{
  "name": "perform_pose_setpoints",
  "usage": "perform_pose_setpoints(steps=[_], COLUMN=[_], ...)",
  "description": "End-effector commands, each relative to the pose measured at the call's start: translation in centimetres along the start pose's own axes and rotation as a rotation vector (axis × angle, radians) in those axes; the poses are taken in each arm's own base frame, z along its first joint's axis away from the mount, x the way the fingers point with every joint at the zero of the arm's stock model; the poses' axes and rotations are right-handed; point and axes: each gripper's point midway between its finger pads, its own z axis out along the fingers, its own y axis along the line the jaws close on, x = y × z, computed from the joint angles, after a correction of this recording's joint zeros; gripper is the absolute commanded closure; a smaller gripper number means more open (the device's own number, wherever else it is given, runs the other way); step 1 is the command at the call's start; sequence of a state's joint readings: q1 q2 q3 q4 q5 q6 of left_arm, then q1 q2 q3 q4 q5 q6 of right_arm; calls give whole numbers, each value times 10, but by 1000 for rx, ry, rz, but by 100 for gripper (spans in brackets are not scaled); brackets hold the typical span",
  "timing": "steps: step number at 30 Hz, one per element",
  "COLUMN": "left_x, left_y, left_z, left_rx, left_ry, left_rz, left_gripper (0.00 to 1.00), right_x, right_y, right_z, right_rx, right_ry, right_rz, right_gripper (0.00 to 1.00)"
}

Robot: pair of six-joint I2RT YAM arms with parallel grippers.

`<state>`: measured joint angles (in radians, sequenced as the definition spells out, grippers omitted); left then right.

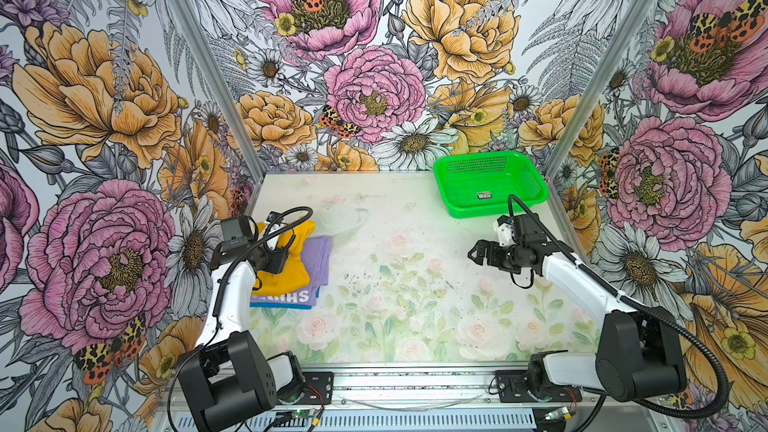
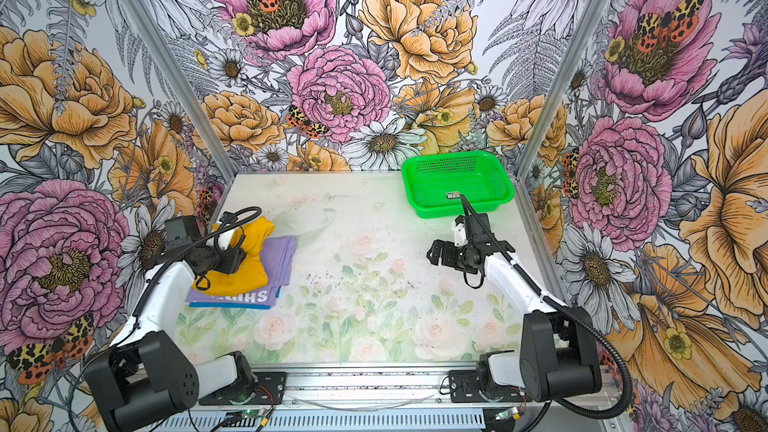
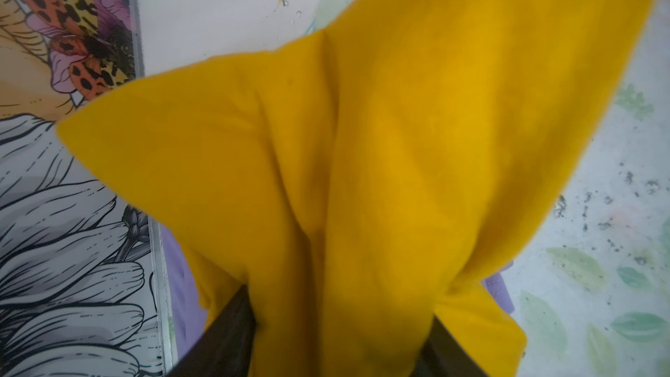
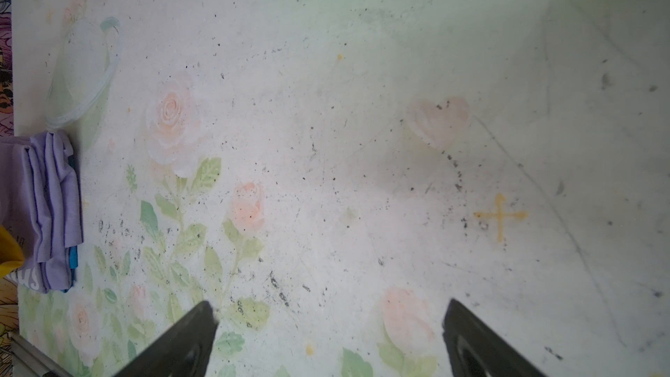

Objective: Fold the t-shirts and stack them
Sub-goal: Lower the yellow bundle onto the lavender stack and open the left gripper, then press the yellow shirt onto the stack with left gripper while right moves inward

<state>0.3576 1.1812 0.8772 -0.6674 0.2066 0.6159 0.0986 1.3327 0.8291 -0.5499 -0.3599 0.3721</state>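
A mustard-yellow t-shirt (image 1: 293, 274) (image 2: 251, 270) lies on top of a folded lavender t-shirt (image 1: 319, 257) (image 2: 283, 253) with white lettering at the table's left side. A blue t-shirt (image 1: 282, 305) (image 4: 74, 259) shows only as a thin edge underneath. My left gripper (image 3: 340, 320) is raised over the yellow t-shirt (image 3: 398, 139). Its jaws stand wide apart, with a bunched ridge of yellow cloth between them. My right gripper (image 1: 478, 253) (image 4: 328, 320) hovers open and empty over bare table, far right of the pile. The lavender t-shirt (image 4: 47, 204) shows at the edge of the right wrist view.
A green mesh basket (image 1: 478, 156) (image 2: 449, 155) stands at the back right, just beyond the right arm, with only a small label inside. The pile sits close to the left wall's metal frame (image 3: 159, 284). The floral table top (image 1: 415, 284) spreads between the arms.
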Motion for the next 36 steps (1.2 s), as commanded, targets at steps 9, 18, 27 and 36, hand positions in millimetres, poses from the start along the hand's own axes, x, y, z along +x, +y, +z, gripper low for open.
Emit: perform_pose_setpoints(steps=[9, 18, 27, 36], left_x=[-38, -18, 64, 89], left_y=[46, 50, 53, 56], left_z=[-62, -89, -70, -46], left_rx=[-281, -328, -498, -507], left_ry=[-198, -208, 79, 181], left_rz=[-189, -666, -990, -1128], left_gripper=[1, 1, 1, 1], right_x=[6, 35, 62, 61], right_y=[62, 209, 270, 272], right_z=[6, 35, 53, 46], right_rx=[-92, -273, -366, -380], right_ry=[33, 116, 186, 186], right_rz=[-222, -538, -641, -636], right_gripper=[1, 0, 0, 1])
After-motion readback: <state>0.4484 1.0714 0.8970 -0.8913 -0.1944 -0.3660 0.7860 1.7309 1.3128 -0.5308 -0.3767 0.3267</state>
